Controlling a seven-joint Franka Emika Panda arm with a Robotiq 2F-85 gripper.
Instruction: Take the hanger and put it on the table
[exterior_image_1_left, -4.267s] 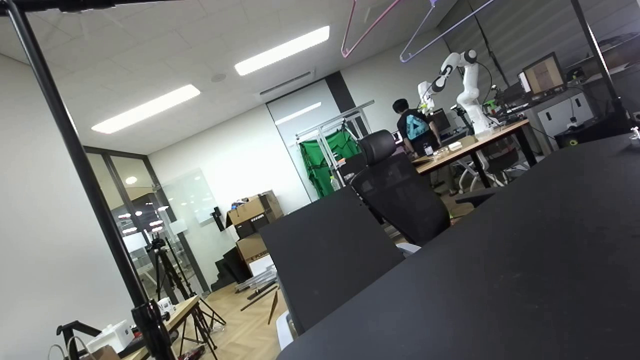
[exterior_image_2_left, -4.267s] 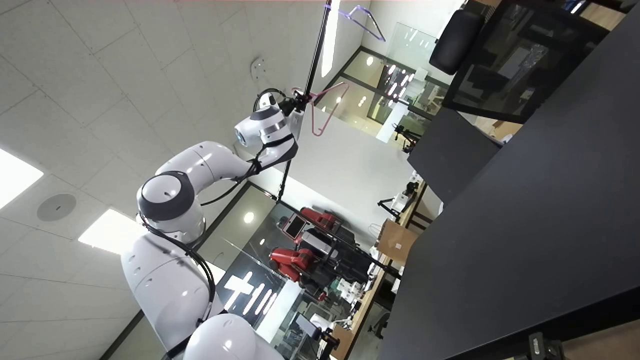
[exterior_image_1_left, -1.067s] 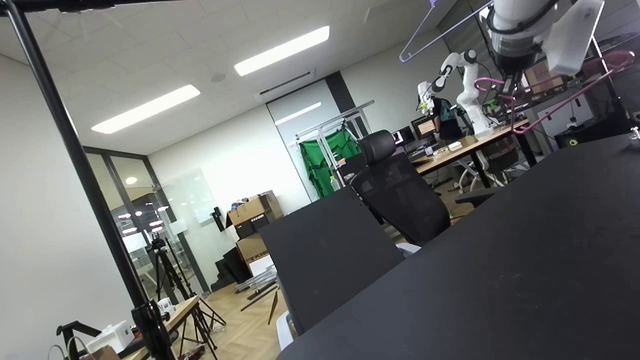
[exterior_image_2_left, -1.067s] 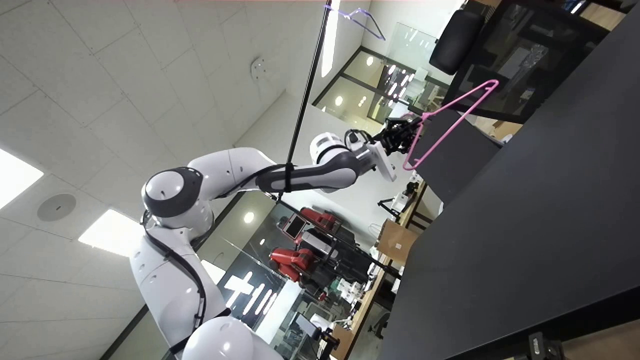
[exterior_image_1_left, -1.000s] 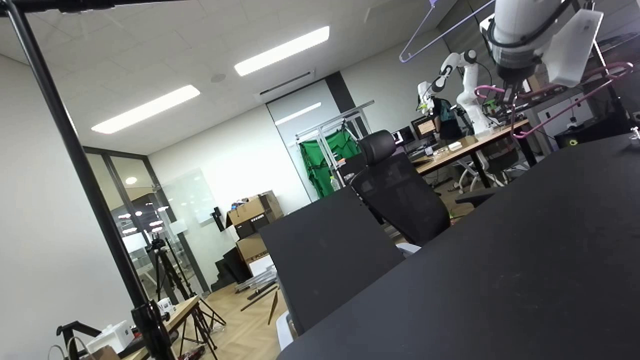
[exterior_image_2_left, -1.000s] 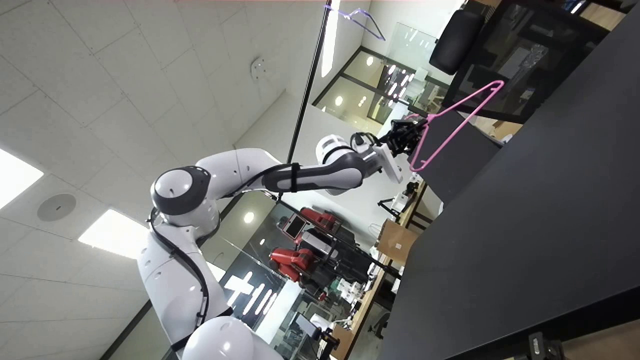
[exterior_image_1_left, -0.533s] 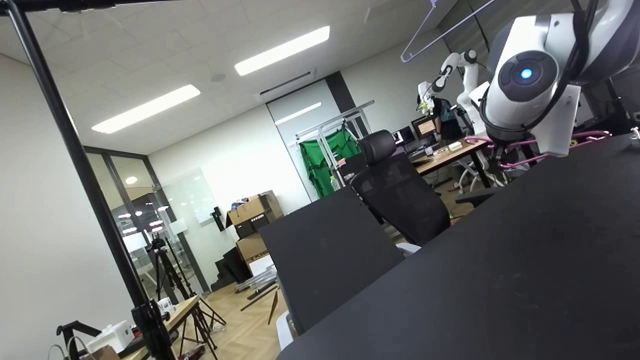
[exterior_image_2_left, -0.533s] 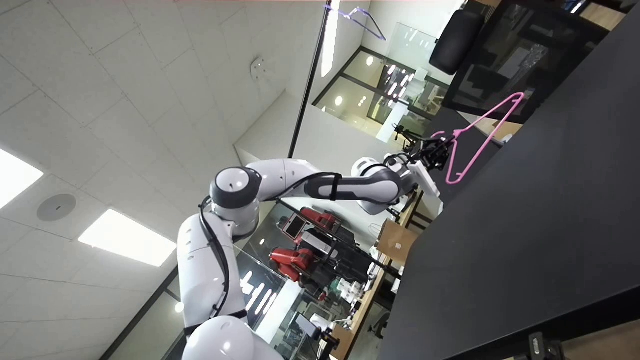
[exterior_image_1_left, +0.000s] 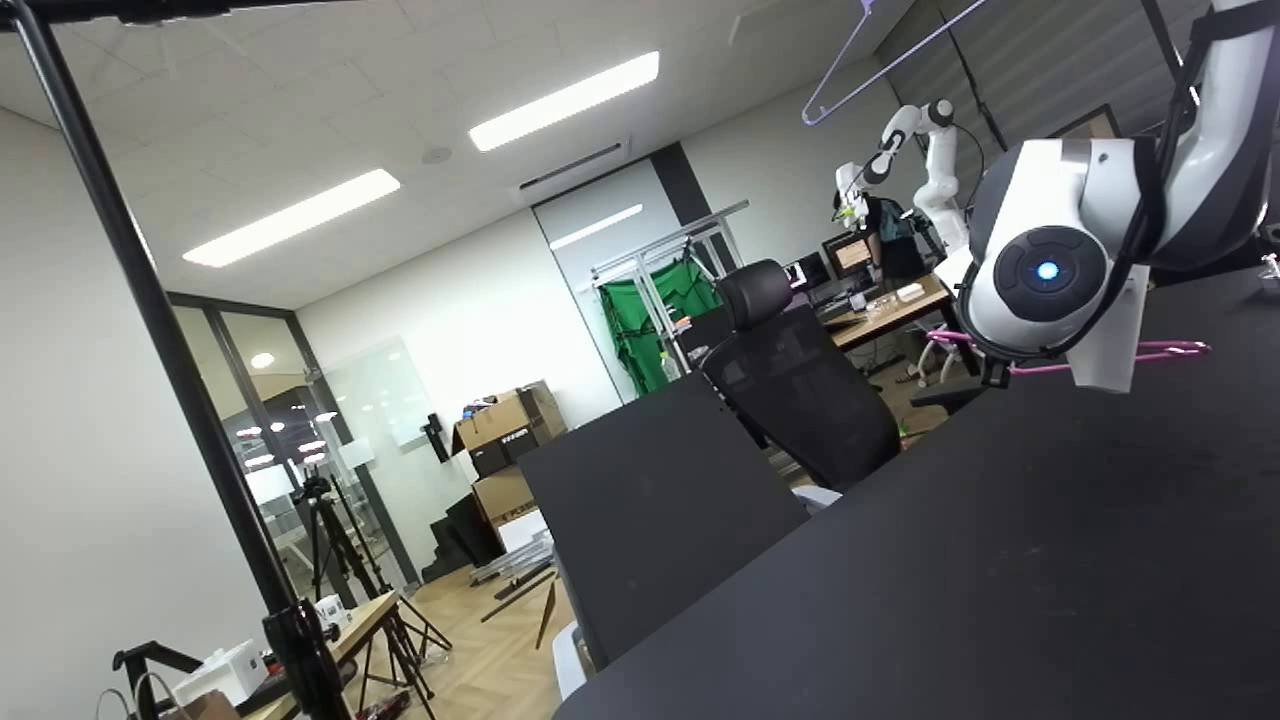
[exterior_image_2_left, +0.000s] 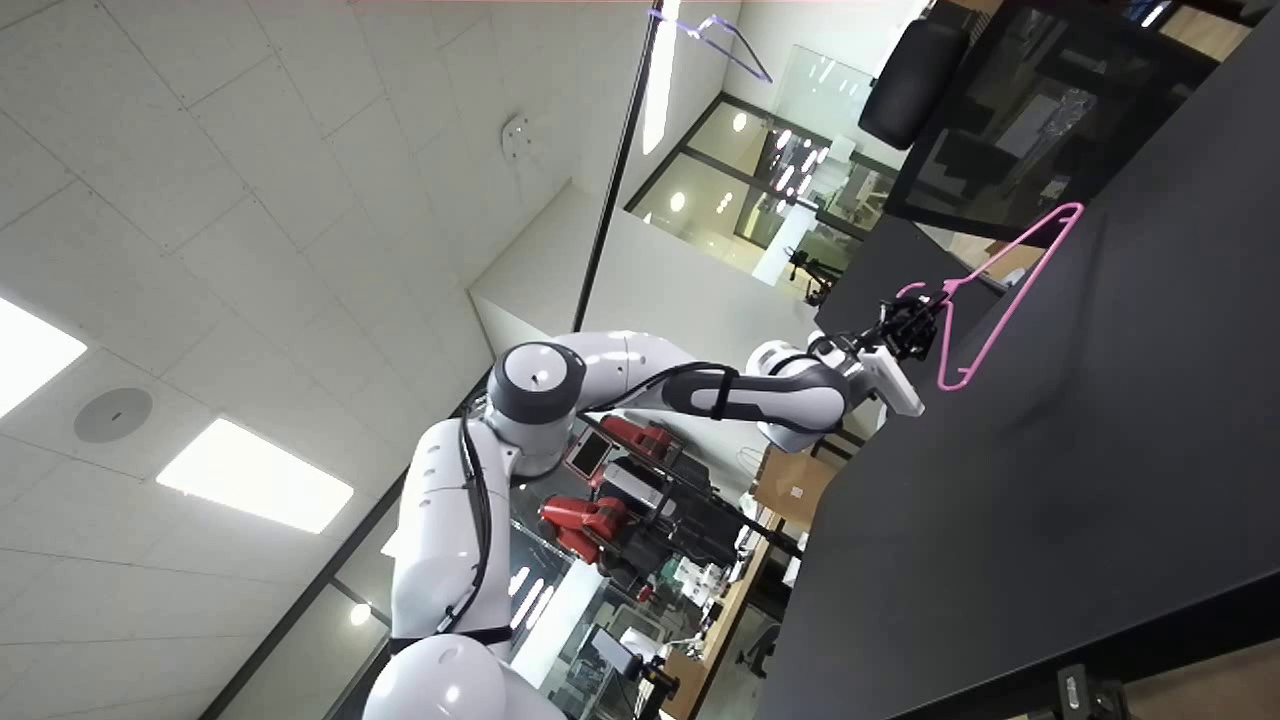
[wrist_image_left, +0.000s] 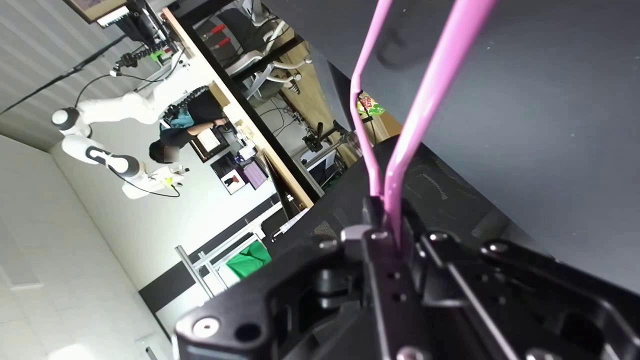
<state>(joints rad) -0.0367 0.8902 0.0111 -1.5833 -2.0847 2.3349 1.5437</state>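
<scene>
Because the pink hanger (wrist_image_left: 433, 92) was only slim rod bent to shape, you could judge it light and fairly stiff, though it reached far enough past your hold to swing or twist if you hurried. Your gripper (wrist_image_left: 389, 212) had its jaws closed on it close to the neck (exterior_image_2_left: 950, 287), likely the best place to take it, since the weight would fall about evenly to either side; a hold out on one shoulder would probably have let it droop. Its surface looked smooth and glossy, so it might well have turned between the jaws once a corner met something hard; pivoting seemed a bigger worry than breakage. You had it over the black table (exterior_image_2_left: 1030, 540), near the edge, and the shadow (exterior_image_2_left: 1082, 320) lay apart from the pink outline, so it was probably clear of the surface, though by how much you couldn't tell. Some of it was out of sight: the wrist view cut the rods off at its upper border and gave no sure sight of the hook (exterior_image_2_left: 911, 288), whose root was lost behind the gripper in an exterior view. A white bracket (exterior_image_1_left: 1112, 345) covered the hanger's middle in an exterior view, and there the wrist (exterior_image_1_left: 1045, 255) masked nearly all of your gripper. What the rod was made of, you couldn't say.
</scene>
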